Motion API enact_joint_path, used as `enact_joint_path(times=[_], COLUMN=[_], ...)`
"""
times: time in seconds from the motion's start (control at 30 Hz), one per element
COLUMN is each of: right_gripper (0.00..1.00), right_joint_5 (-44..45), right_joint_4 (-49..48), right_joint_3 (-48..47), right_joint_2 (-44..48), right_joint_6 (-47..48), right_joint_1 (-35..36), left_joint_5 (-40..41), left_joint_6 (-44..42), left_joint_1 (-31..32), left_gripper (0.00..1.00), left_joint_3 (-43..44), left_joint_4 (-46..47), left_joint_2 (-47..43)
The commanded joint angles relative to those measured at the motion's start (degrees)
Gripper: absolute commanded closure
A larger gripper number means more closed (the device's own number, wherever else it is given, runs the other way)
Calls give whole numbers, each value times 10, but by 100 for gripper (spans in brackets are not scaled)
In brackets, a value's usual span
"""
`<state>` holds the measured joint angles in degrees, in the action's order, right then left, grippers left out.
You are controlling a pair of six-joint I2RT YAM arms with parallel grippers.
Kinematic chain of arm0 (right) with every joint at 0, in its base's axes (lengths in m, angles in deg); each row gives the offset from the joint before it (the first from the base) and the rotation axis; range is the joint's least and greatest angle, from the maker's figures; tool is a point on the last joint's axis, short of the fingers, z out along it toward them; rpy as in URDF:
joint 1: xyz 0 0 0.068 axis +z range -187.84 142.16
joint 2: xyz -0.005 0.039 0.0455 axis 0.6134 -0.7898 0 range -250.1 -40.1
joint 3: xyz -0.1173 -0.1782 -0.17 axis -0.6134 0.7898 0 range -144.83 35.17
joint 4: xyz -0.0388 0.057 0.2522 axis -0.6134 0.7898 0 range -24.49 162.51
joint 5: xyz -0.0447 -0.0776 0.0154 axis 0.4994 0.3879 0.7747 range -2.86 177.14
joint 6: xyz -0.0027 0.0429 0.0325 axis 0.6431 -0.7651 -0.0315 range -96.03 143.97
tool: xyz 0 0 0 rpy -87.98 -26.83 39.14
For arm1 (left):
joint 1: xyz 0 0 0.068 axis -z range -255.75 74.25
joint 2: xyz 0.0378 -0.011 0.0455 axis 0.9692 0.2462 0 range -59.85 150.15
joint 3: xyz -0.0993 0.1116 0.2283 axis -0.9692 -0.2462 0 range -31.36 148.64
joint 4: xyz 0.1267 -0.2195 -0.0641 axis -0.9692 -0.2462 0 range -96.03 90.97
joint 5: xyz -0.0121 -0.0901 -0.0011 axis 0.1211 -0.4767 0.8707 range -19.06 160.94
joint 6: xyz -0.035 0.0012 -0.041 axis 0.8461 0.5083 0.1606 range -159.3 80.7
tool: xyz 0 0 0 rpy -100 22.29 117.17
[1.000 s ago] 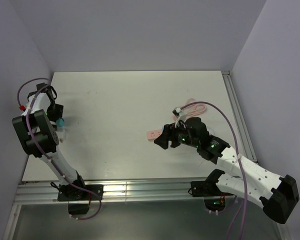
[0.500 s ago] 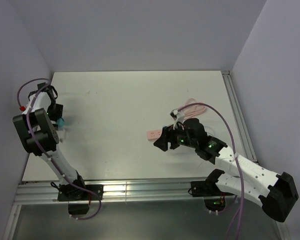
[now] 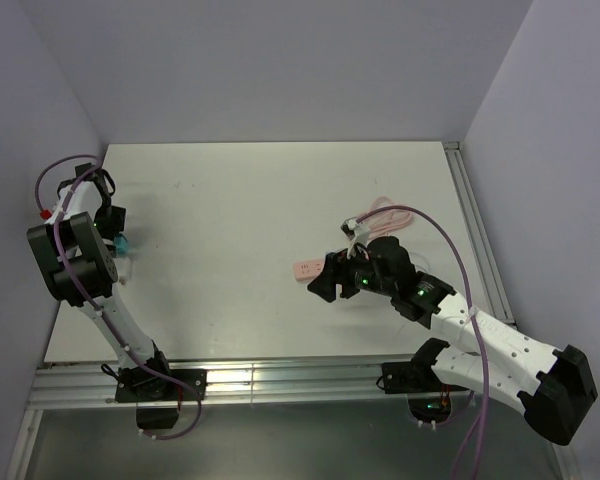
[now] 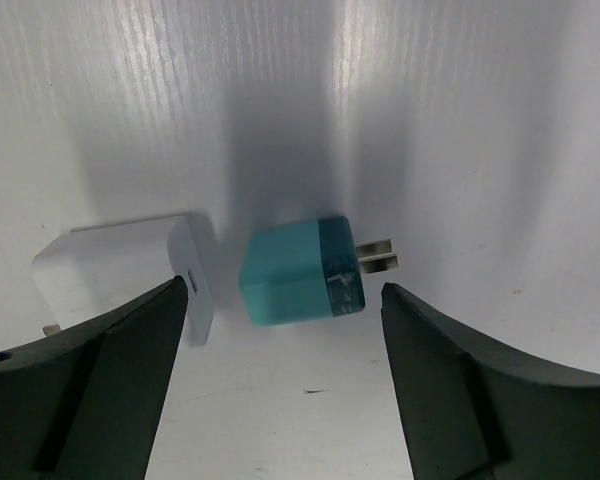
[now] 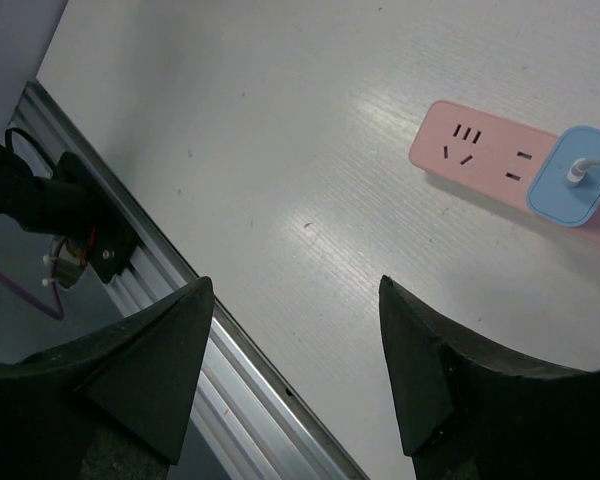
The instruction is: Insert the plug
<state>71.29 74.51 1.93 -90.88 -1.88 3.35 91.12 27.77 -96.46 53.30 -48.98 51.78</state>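
The teal plug (image 4: pixel 300 272) lies on its side on the white table, its two metal prongs pointing right. It lies between and just beyond the tips of my open left gripper (image 4: pixel 283 290), touching neither finger. In the top view the plug (image 3: pixel 122 243) is at the table's far left, beside the left gripper (image 3: pixel 112 236). The pink power strip (image 5: pixel 485 158) lies ahead of my open, empty right gripper (image 5: pixel 295 290), with free sockets at its near end. In the top view the strip's end (image 3: pixel 305 270) pokes out left of the right gripper (image 3: pixel 321 284).
A small white block (image 4: pixel 120 278) lies just left of the plug, against the left finger. A light-blue adapter (image 5: pixel 581 190) with a white cable sits in the strip. The strip's pink cord (image 3: pixel 382 209) coils behind the right arm. A metal rail (image 5: pixel 235 355) runs along the table's near edge.
My right arm has barely moved over the strip's end. My left gripper has barely moved over the plug. Nothing was grasped or released.
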Motion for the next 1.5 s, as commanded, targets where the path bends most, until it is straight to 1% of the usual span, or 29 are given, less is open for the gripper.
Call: enact_joint_path(times=[0.0, 0.03, 0.1, 0.33, 0.5, 0.53, 0.63, 0.73, 0.77, 0.83, 0.87, 0.93, 0.97, 1.0, 1.03, 1.07, 1.13, 1.17, 1.2, 1.23, 1.27, 1.3, 1.33, 1.4, 1.43, 1.47], right_gripper=[26, 26, 26, 26, 26, 26, 27, 27, 27, 27, 27, 27, 27, 27, 26, 26, 24, 24, 22, 21, 21, 20, 19, 17, 16, 16], right_joint_5=[7, 8, 8, 14, 15, 15, 16, 13, 15, 22, 24, 26, 25, 23, 22, 19, 12, 3, -2, -12, -23, -27, -32, -56, -62, -68], right_joint_4=[-22, -22, -21, -20, -18, -18, -19, -19, -17, -10, -6, 0, 5, 7, 8, 10, 8, 7, 5, -4, -10, -14, -26, -48, -73, -85], right_joint_3=[3, 3, 2, 6, 6, 6, 5, 5, 2, -3, -6, -12, -18, -22, -29, -33, -46, -51, -56, -65, -68, -72, -82, -86, -88, -88], right_joint_2=[2, 2, 2, 3, 6, 7, 5, 2, 2, 4, 7, 9, 9, 10, 10, 10, 6, 3, 0, -2, -6, -9, -12, -19, -19, -25], right_joint_6=[8, 8, 9, 6, 6, 6, 6, 4, 4, 5, 5, 5, 4, 5, 5, 5, 13, 16, 21, 33, 37, 40, 43, 45, 44, 45], right_joint_1=[-6, -6, -6, -6, -7, -7, -7, -8, -8, -7, -8, -8, -8, -9, -9, -8, -9, -9, -11, -11, -11, -11, -11, -11, -11, -11], left_joint_5=[-8, -11, -16, -16, -15, -15, -23, -39, -44, -58, -64, -80, -118, -136, -156, -200, -248, -306, -331, -354, -418, -449, -483, -543, -559, -573], left_joint_6=[0, 0, 2, 10, 5, 5, -1, -21, -37, -57, -77, -102, -132, -141, -149, -170, -177, -185, -185, -183, -176, -169, -160, -131, -123, -106], left_joint_1=[-4, -5, -4, -5, -6, -6, -6, -6, -6, -5, -3, 1, 6, 8, 13, 22, 45, 56, 65, 90, 104, 118, 151, 186, 226, 245], left_gripper=[17, 17, 21, 23, 35, 36, 44, 57, 67, 76, 83, 90, 98, 99, 99, 100, 100, 100, 100, 100, 100, 100, 100, 100, 100, 100], left_joint_3=[9, 11, 13, 18, 19, 14, 2, -7, -9, -22, -28, -51, -61, -79, -88, -98, -126, -135, -150, -157, -167, -190, -198, -214, -219, -223], left_joint_4=[19, 20, 21, 24, 25, 27, 41, 58, 62, 84, 93, 129, 148, 161, 183, 200, 234, 247, 259, 270, 308, 331, 350, 390, 404, 417], left_joint_2=[19, 22, 29, 34, 34, 32, 19, 2, -11, -32, -57, -86, -118, -134, -150, -182, -212, -239, -252, -263, -286, -295, -308, -316, -320, -330])
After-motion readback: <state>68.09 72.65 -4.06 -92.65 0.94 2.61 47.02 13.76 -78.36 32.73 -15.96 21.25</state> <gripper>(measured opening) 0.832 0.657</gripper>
